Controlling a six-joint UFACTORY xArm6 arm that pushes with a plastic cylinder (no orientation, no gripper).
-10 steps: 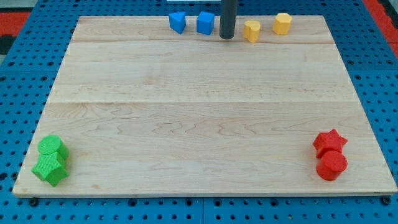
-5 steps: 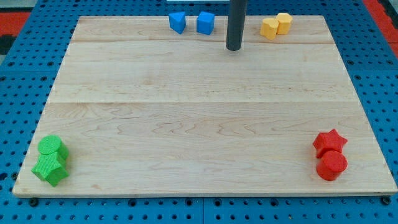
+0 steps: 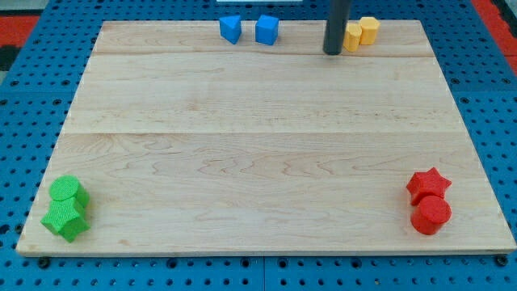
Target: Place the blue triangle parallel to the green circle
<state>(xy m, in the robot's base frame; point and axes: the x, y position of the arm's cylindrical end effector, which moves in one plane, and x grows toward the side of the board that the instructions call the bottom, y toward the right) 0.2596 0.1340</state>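
Wooden board (image 3: 266, 162) on blue pegboard: my tip (image 3: 333, 52) (plain rod, nothing to open or close) sits at the far edge just left of the two yellow blocks (image 3: 359, 33), well right of the blue triangle (image 3: 231, 29) and blue cube (image 3: 266, 30). Green circle (image 3: 67, 192) is in the near-left corner, touching another green block (image 3: 66, 219). Risks: clipping the cube on approach, or shoving the triangle off the far edge; middle is wide open.

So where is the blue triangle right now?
The blue triangle sits at the board's top edge, left of centre, just left of the blue cube.
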